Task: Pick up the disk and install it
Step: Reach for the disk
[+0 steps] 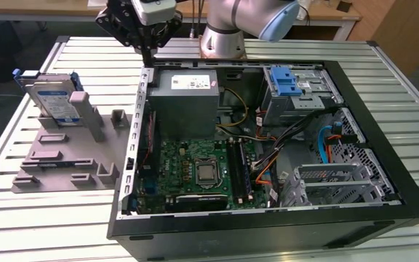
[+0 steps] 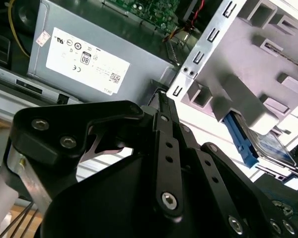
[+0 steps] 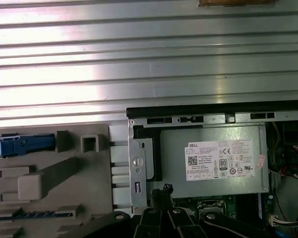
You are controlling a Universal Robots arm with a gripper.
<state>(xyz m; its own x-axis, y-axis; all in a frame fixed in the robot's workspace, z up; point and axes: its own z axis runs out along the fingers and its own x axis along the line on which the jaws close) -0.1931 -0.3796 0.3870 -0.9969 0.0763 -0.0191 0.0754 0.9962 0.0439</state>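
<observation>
While my gripper (image 1: 148, 60) hangs clenched on nothing, its tips pressed together, I am poised over the rear corner of the open computer case (image 1: 384, 73), right above the thin metal wall on the exterior view's left. In both wrist views my gripper tips (image 2: 161, 97) (image 3: 166, 189) point at that wall edge, with the grey power-supply box (image 1: 187, 103) and its white sticker just beside them inside the case. Further into the case lie the green motherboard (image 1: 195, 164) and, towards the exterior view's right, a blue latch strip (image 1: 283, 82) on the drive cage. Outside the case, on the exterior view's left, a grey holder (image 1: 64, 158) rests on the slatted metal tabletop (image 1: 20, 218). The disk (image 1: 55, 101) stands upright in that holder's far end in its blue bracket, apart from me and not yet picked up; the second wrist view shows it (image 2: 268, 144) behind the holder's blocks.
</observation>
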